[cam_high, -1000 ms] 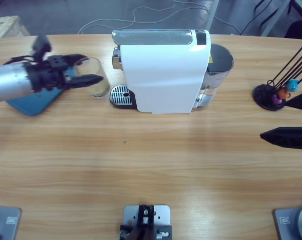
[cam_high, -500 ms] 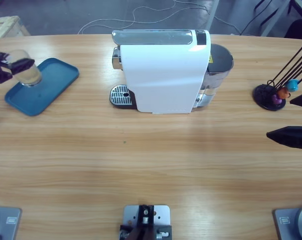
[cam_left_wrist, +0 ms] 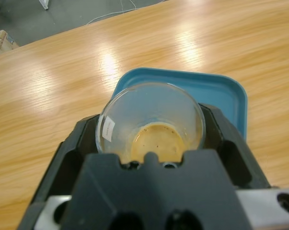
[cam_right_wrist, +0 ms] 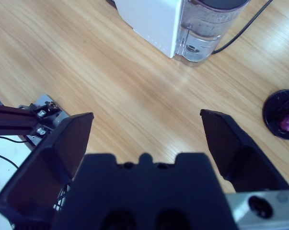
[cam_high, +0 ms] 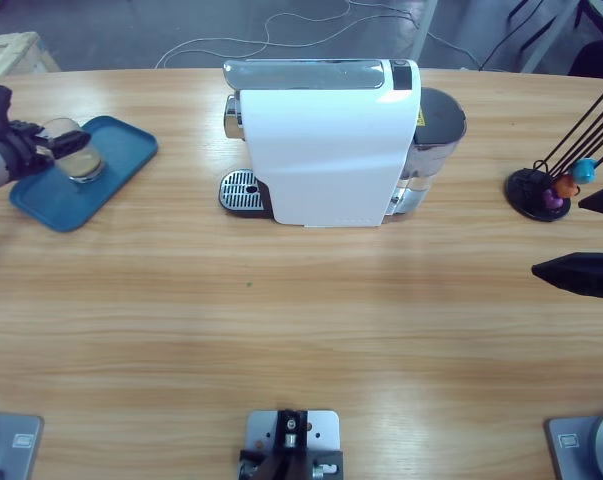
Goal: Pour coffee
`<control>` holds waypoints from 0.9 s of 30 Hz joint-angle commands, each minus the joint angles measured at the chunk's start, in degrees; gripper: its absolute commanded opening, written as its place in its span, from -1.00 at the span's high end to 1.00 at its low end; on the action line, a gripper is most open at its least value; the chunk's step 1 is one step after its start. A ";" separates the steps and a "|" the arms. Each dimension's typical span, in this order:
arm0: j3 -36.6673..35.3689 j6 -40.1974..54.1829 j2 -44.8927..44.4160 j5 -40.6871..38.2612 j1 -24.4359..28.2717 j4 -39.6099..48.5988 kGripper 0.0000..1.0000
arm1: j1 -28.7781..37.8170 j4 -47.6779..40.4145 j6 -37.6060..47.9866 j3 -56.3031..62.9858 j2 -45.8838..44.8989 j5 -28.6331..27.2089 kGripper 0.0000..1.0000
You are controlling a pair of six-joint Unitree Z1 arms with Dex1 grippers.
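A clear glass (cam_high: pixel 77 152) with a little brown coffee in its bottom is over the blue tray (cam_high: pixel 121 150) at the table's far left. My left gripper (cam_high: pixel 69 148) is shut on it, one black jaw on each side. In the left wrist view the glass (cam_left_wrist: pixel 151 120) fills the space between the jaws, with the tray (cam_left_wrist: pixel 221 91) just beyond; whether the glass rests on the tray I cannot tell. The white coffee machine (cam_high: pixel 326 150) stands at the back middle. Over the right edge, my right gripper (cam_high: pixel 559 235) is open and holds nothing.
A black capsule holder (cam_high: pixel 539 192) with thin rods and coloured capsules stands at the far right. The machine's water tank (cam_high: pixel 436 130) is on its right side, its drip grate (cam_high: pixel 240 189) at front left. Bare wood lies in front of the machine.
My left gripper carried the glass from beside the machine's drip grate left to the blue tray, then settled it a little further onto the tray. The right gripper drew back slightly to the right.
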 commanded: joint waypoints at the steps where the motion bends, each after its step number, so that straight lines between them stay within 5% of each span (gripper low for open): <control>1: 0.85 -2.06 2.79 0.73 0.66 -0.48 -0.97 | 0.57 -0.48 -0.36 2.04 0.14 1.03 -1.00; 9: 3.85 -2.86 -4.24 0.73 0.66 -0.38 -0.97 | 0.57 -0.46 -0.32 2.60 -1.28 0.88 -1.00; 13: 6.31 -3.73 -14.47 2.36 0.36 2.66 -0.97 | 0.57 -0.44 -0.32 2.59 -2.86 0.68 -1.00; 17: -0.19 -3.83 -33.98 11.61 -3.94 31.35 -1.00 | 0.57 -0.60 -0.08 4.17 -5.11 0.68 -1.00; 21: -12.39 -3.88 -44.48 11.70 -8.97 62.48 -1.00 | 0.57 -2.06 0.06 7.02 -7.57 0.44 -1.00; 27: -14.45 -6.98 -51.33 5.77 -22.01 68.65 -0.99 | 0.57 -4.50 0.38 10.14 -9.44 -1.16 -1.00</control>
